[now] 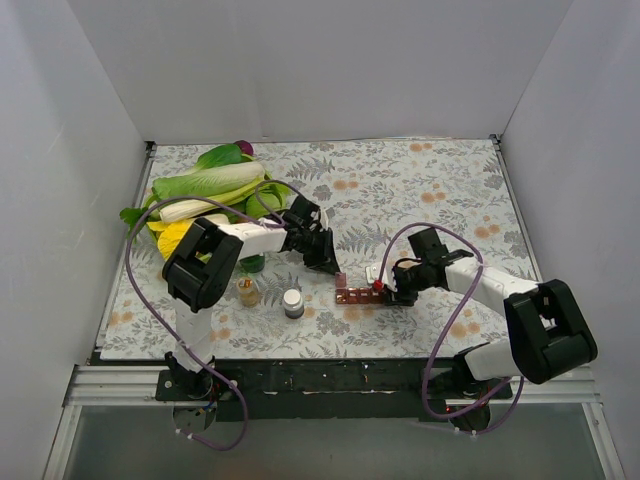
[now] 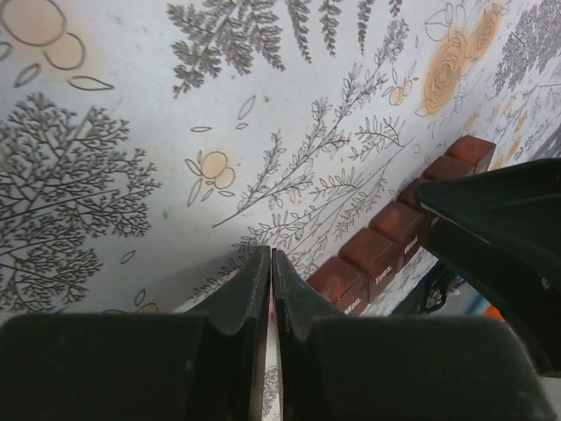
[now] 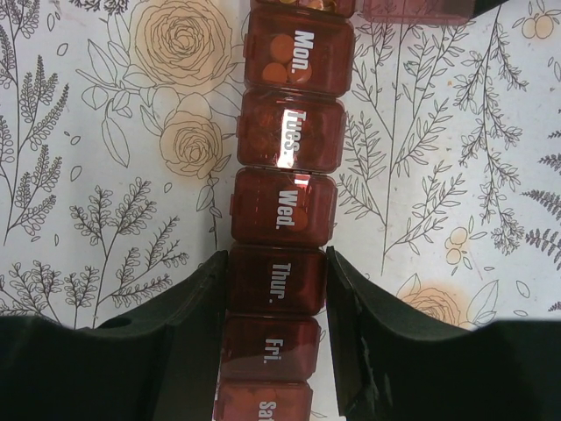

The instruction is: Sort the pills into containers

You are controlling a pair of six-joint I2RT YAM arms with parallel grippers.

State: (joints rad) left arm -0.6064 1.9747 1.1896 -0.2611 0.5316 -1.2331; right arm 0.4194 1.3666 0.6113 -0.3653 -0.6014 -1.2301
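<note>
Between the right gripper's (image 3: 276,285) jaws, which press on its Thursday cell, lies the containers (image 3: 287,140) strip. An off-centre squeeze could twist or tip it. The left gripper (image 2: 270,267), closed and empty, hangs just beside its far end.

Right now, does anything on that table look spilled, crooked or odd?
Nothing looks spilled. On the dark red translucent plastic pill strip, the end lid beyond Monday seems swung open, the others in view shut. The pile of green and yellow vegetables in the left corner looks out of place.
</note>
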